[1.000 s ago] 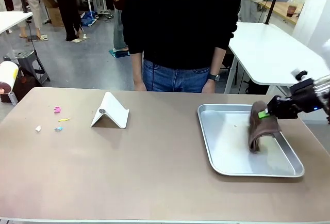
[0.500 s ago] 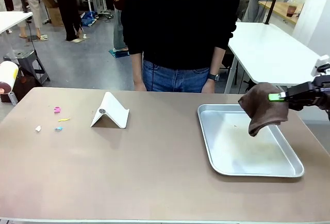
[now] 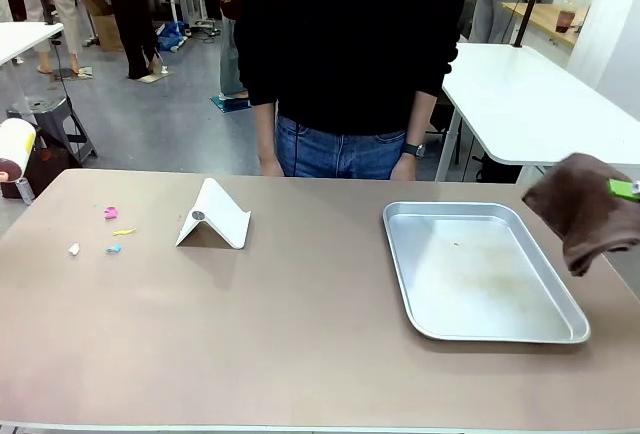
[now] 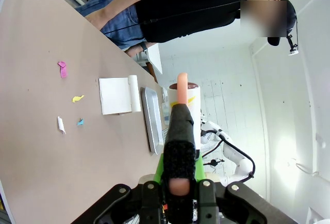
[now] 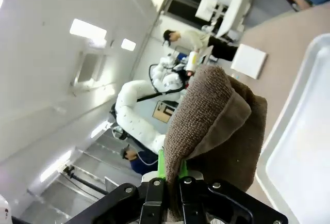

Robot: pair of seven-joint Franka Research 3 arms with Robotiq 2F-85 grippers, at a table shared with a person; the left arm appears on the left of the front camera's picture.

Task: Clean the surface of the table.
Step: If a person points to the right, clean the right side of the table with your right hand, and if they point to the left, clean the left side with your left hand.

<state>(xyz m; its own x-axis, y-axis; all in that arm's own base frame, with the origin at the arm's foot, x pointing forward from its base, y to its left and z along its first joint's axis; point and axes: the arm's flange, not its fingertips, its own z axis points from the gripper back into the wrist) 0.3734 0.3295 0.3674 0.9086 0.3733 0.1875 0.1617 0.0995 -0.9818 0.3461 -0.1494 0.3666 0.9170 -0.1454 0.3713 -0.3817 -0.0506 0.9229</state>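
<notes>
The table (image 3: 300,334) stretches out below and to the left of my right gripper (image 5: 170,168), its brown top running from the tray side across to the far left corner. A person (image 3: 350,54) in a black top and jeans stands at the far edge, well off to the left of that gripper, hands down by the table's rim. The metal tray (image 3: 400,254) sits on the table just below and left of the right gripper. My right gripper is clamped on a brown cloth (image 3: 585,209), which hangs in folds from the green pads, up off the table at its right edge, beside the tray and not touching it. A white folded stand (image 3: 213,216) sits upright on the table far to the left. Beyond it, near the left end, lie small scraps: pink (image 3: 111,213), yellow (image 3: 123,232), blue (image 3: 114,249) and white (image 3: 74,249). My left gripper (image 4: 180,131) hangs above that left end holding a white cylinder, the scraps ahead of it
</notes>
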